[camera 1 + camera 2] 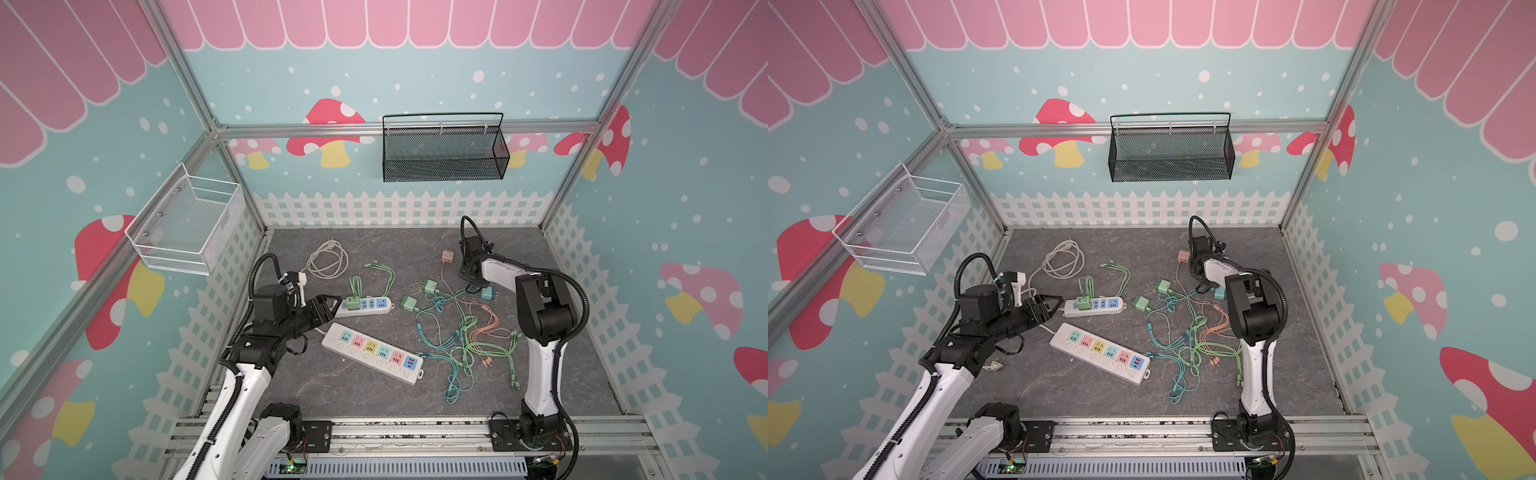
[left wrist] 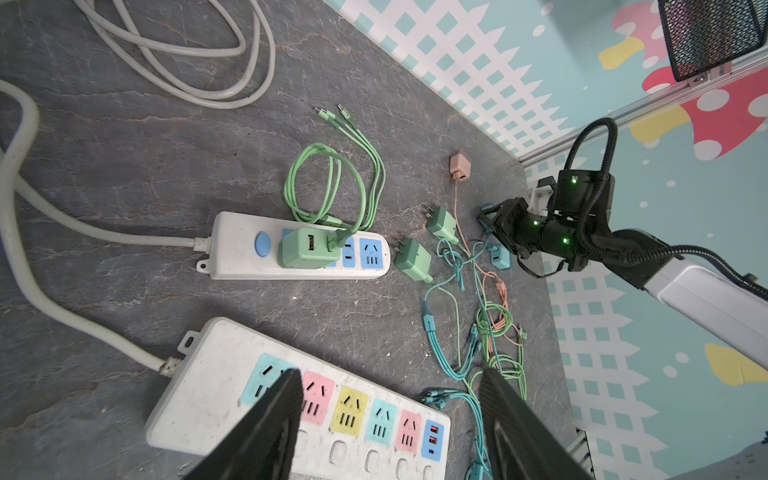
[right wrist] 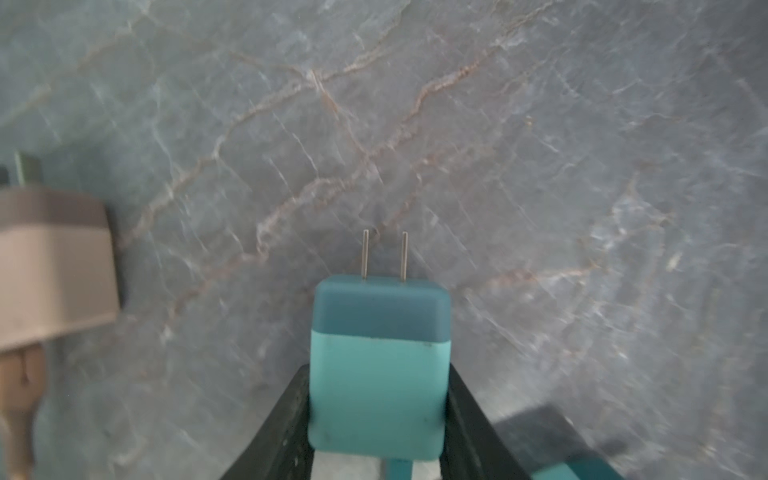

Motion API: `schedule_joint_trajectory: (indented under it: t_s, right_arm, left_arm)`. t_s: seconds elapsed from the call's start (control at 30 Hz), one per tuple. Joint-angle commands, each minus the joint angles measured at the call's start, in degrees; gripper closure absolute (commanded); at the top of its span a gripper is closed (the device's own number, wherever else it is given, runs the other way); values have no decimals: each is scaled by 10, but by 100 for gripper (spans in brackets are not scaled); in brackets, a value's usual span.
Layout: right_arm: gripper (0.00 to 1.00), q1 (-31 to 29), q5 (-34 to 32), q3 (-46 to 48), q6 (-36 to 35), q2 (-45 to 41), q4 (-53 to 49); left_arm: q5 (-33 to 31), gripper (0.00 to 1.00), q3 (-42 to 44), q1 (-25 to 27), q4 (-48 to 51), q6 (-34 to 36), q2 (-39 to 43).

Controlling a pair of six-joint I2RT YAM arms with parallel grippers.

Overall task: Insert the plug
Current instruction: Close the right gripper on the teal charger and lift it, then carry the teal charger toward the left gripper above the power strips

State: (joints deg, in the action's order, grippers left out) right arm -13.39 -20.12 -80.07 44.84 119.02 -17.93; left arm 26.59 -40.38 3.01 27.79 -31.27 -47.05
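Plug (image 3: 380, 353), likely light, rigid and slick, sits clamped by its flat sides in right gripper (image 3: 379, 374); left gripper (image 2: 390, 374) stands apart, empty.

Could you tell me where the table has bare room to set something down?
Bare: the near strip of table between the large power strip and the front rail; the far strip between the white cable coil and the beige charger; the edge between the right arm and the right wall. Crowded: the cable tangle at centre-right.
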Motion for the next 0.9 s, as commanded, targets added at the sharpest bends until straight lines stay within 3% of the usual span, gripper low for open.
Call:
schedule_joint_trajectory:
  t_s: [0.0,0.1,0.37,0.67,0.87]
  right_arm:
    - [66,1,19,73,-104,-83,111]
    - [65,1,55,112,-164,-142,170]
    - [64,-5,188,120,-291,-224,211]
    - [63,-61,202,116,-377,-320,222]
    - [63,-87,389,101,-426,-364,218]
  left_arm:
    - [-5,33,7,-4,-4,-6,-1]
    - [2,33,13,-4,-15,-14,-3]
    - [29,33,13,-3,-35,-31,-23]
    - [51,33,-10,-3,-38,-40,-26]
    - [96,33,-38,-1,-49,-57,-42]
